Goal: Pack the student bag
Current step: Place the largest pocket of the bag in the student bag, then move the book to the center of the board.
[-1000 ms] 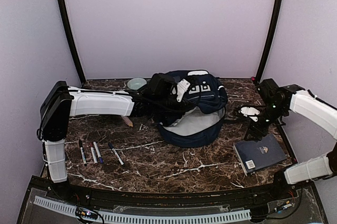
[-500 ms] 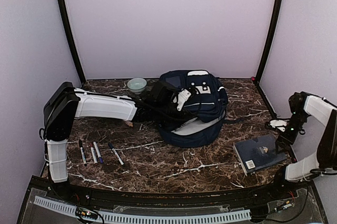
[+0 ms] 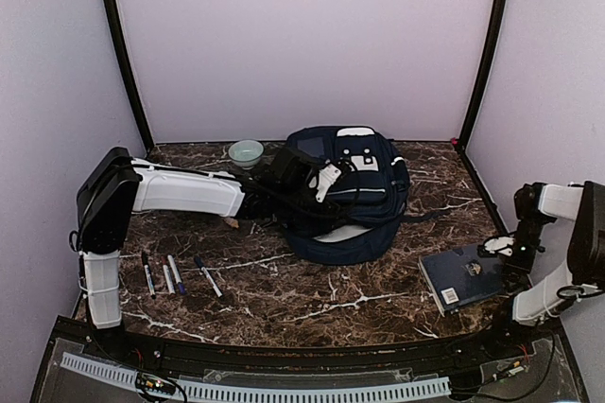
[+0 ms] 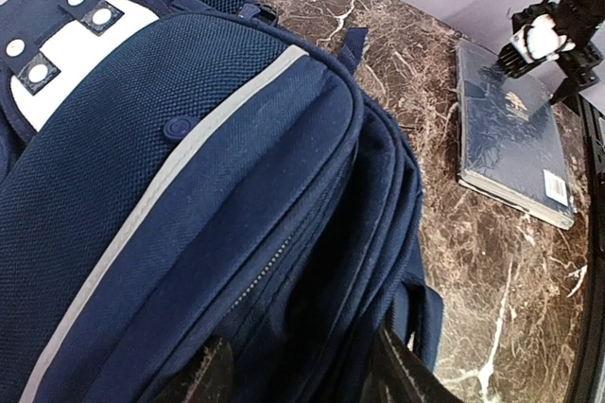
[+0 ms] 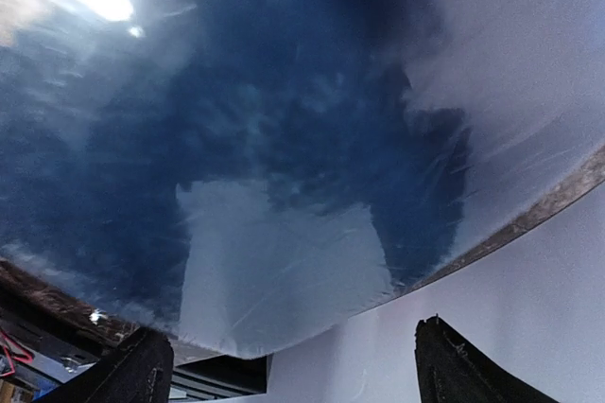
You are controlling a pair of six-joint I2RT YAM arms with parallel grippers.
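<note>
The student bag, navy with white stripe trim, lies at the middle back of the table, a thin sliver of pale lining showing at its mouth. My left gripper rests on its left side. In the left wrist view the bag fills the left two-thirds of the frame and my left gripper stands open, with folds near the zip between the fingertips. A dark blue hardcover book lies at the near right. My right gripper hovers open just over the book's right edge; its glossy cover fills the right wrist view.
Several pens lie in a row at the near left. A pale green bowl stands behind the left arm, and a small brown thing lies under it. The right wall is close to my right arm.
The left gripper has opened and the bag's raised flap has dropped, narrowing the mouth. My right arm swung from beside the bag back to the right and down over the book.
</note>
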